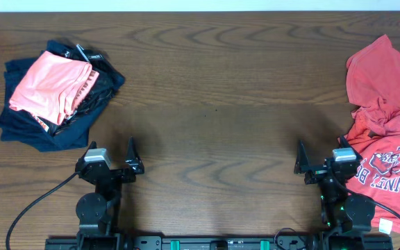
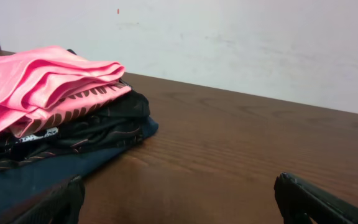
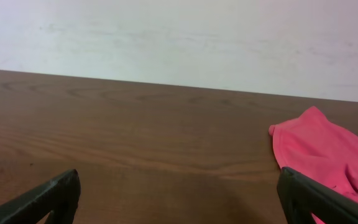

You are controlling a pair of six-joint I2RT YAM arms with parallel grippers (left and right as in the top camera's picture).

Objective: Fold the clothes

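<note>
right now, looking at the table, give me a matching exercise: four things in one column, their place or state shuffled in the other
1 red-orange T-shirt
2 salmon-pink garment
3 navy garment
4 left gripper

A bottom of the left pile
B crumpled, far right
C open, holding nothing
D top of the left pile

Pairs: 1-B, 2-D, 3-A, 4-C
</note>
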